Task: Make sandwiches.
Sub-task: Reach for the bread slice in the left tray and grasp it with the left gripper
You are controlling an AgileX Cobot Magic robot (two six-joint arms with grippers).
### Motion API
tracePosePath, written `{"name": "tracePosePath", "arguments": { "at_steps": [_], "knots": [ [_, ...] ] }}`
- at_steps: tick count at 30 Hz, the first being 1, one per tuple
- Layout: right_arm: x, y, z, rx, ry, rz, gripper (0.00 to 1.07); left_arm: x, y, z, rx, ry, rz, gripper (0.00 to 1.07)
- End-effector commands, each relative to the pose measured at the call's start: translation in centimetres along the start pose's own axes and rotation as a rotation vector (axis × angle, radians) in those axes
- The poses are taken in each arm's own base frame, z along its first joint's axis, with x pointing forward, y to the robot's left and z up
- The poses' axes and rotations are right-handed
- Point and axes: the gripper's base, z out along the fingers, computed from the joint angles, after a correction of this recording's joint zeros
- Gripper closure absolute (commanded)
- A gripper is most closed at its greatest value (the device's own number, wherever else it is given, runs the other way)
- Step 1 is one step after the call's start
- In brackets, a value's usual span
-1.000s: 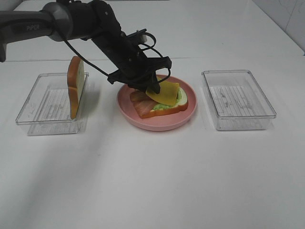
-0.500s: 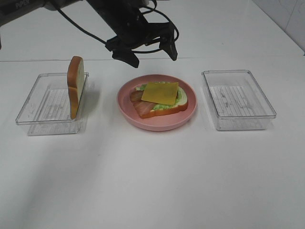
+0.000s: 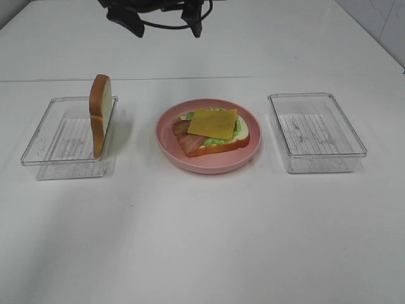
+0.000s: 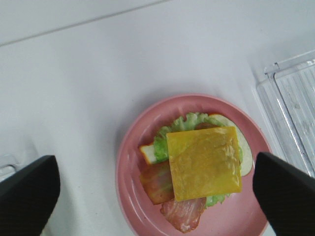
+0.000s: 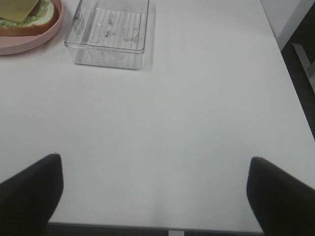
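The left gripper [image 3: 163, 22] hangs high at the far edge of the worktop [image 3: 202, 240], its jaws spread wide and holding nothing; from its wrist view the two dark fingertips [image 4: 27, 189] sit far apart with the plate [image 4: 135, 152] between and below them. On that pink plate [image 3: 166, 136], in the middle of the worktop, lies the open sandwich [image 3: 212, 131]: a bread slice at the bottom, then lettuce [image 4: 179, 125], bacon [image 4: 184, 216] poking out at one side, and a cheese square [image 4: 204, 162] flat on top. A second bread slice [image 3: 100, 114] stands upright on edge in the left tray [image 3: 44, 142], leaning on its right wall. The right tray [image 3: 316, 130] sits well apart on the other side of the plate. The right gripper [image 5: 157, 189] is held back at the near edge of the worktop, well away from that tray [image 5: 108, 29], jaws released and wide apart.
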Motion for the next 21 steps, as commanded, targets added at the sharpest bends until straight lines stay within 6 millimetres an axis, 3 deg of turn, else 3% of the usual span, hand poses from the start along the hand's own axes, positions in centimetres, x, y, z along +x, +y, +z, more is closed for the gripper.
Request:
{"name": "tracePosePath", "arguments": {
  "at_steps": [1,6,10,21],
  "knots": [
    [0.3,0.0,-0.3,0.001,-0.035,0.0,0.09,-0.1,0.3,-3.7,-0.069,0.019,-0.012,0.06],
    [0.3,0.0,-0.3,0.001,-0.035,0.0,0.09,0.2,0.9,-5.8,-0.141,0.011,-0.003,0.06],
    [0.3,0.0,-0.3,0.001,-0.035,0.0,0.09,0.9,1.8,-5.9,-0.186,0.044,-0.011,0.06],
    [0.3,0.0,-0.3,0.001,-0.035,0.0,0.09,4.1,5.9,-3.2,-0.25,0.233,-0.09,0.06]
  ]
}}
